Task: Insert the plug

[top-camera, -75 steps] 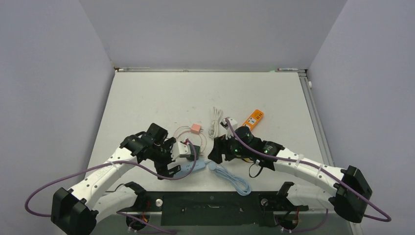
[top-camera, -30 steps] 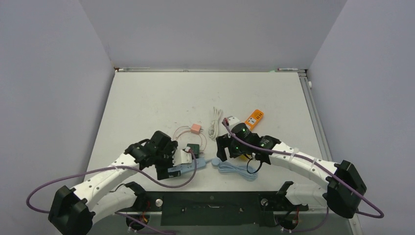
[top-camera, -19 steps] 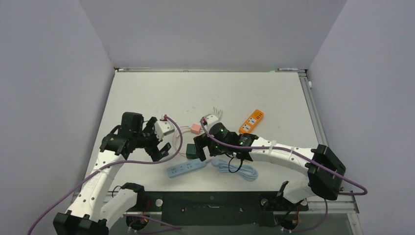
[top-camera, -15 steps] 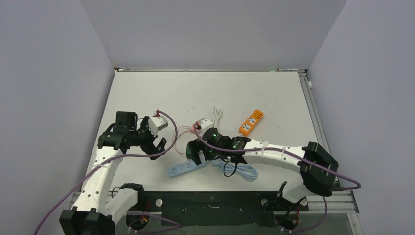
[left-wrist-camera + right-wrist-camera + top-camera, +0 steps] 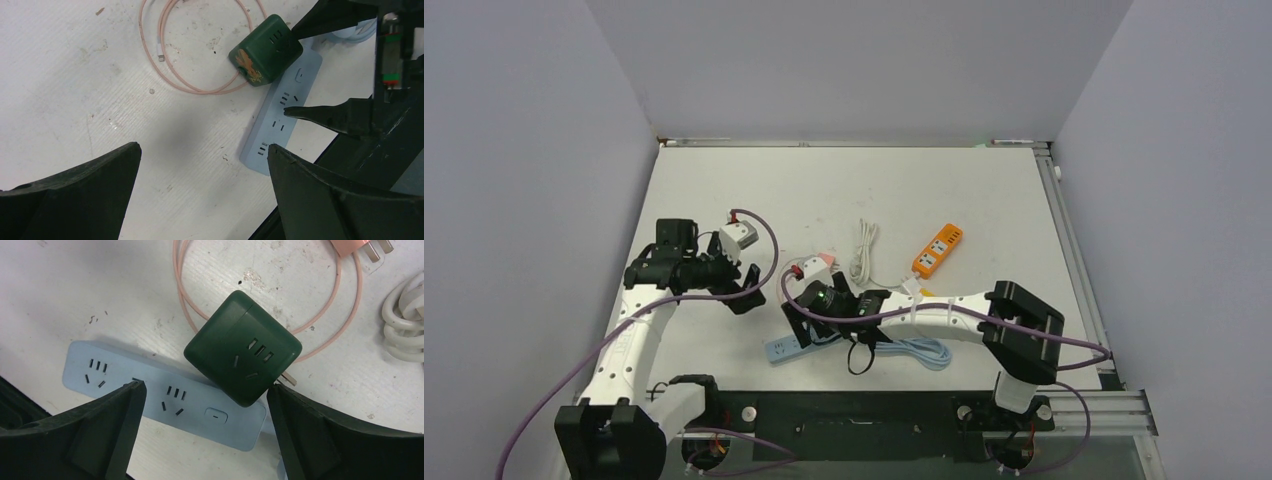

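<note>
Item one, the green plug cube (image 5: 243,361): you find it at the centre of the right wrist view, lying tilted with its socket face up, one corner overlapping the upper edge of the blue power strip (image 5: 115,375), which runs across the lower left of that frame. One metal prong shows at the cube's lower right, lying sideways and in no slot, so count the plug as not inserted. Item two, the right gripper (image 5: 202,387): its fingers are spread wide, one to each side of the cube, touching nothing. Step in hand, by my reading: the pick-up of the cube. Your next move calls for a descent onto its flat sides, a firm close, then a turn so the prongs point down over a free three-slot socket; the strip is loose and may slide under pressure. Item three, the left gripper (image 5: 202,150): fingers likewise spread and empty, held off at centre left of the top view, free to steady the strip. Surroundings: a pink cable (image 5: 185,300) looped round the cube, a pink adapter (image 5: 362,247) at upper right, a coiled white cable (image 5: 405,325) at the right edge, an orange power strip (image 5: 938,247) right of centre. Surface: a white table (image 5: 844,190), scuffed and speckled. Room: plain pale lavender walls (image 5: 854,60) on three sides.
</note>
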`<state>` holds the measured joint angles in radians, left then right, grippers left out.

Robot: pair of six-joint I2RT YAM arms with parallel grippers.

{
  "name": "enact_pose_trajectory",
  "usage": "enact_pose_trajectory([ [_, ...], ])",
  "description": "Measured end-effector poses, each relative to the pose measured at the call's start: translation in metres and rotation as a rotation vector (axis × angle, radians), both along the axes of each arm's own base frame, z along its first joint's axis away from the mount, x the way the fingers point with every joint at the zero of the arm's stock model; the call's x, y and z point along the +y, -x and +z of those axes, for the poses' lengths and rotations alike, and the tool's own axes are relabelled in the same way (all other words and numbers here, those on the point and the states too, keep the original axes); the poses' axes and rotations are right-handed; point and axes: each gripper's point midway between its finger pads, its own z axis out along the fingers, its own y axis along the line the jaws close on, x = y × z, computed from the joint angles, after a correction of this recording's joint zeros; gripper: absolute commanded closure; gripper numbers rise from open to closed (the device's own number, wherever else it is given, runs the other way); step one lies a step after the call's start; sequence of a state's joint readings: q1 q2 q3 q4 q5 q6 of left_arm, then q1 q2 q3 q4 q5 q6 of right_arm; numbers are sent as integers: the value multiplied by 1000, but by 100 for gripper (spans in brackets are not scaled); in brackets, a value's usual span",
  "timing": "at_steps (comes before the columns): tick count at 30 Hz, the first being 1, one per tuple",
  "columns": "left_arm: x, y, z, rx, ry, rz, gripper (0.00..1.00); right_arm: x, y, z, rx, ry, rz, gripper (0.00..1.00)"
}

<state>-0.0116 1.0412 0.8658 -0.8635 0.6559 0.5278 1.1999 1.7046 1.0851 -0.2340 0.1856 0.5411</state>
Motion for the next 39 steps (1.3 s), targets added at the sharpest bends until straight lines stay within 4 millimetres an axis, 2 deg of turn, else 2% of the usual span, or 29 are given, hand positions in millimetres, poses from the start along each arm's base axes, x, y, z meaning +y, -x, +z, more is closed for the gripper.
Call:
enact_pose_trajectory([
  [6, -2, -5, 4, -16, 17, 13, 4, 2, -10, -9, -29, 54, -41, 4],
  [11, -2, -7, 8, -42, 20, 14, 4, 3, -20, -5, -65, 63, -73, 3],
  [14, -2, -7, 9, -48, 19, 13, 4, 8, -24, -4, -77, 66, -78, 7],
  [18, -2, -7, 10, -51, 19, 13, 4, 14, -29, -7, -91, 83, -80, 21],
  [23, -2, -6, 11, -56, 21, 12, 4, 8, -29, -11, -91, 114, -75, 41],
  [27, -3, -4, 15, -76, 23, 1, 4, 6, -30, -11, -97, 127, -64, 62],
  [30, -5, -1, 23, -104, 26, -21, 4, 2, -32, -8, -90, 135, -41, 69],
  [34, -8, 1, 42, -185, 28, -75, 4, -11, -43, 14, -51, 67, -15, 72],
  [39, -16, 10, 71, -349, 41, -183, 4, -26, -70, 78, -77, -105, 2, 73],
])
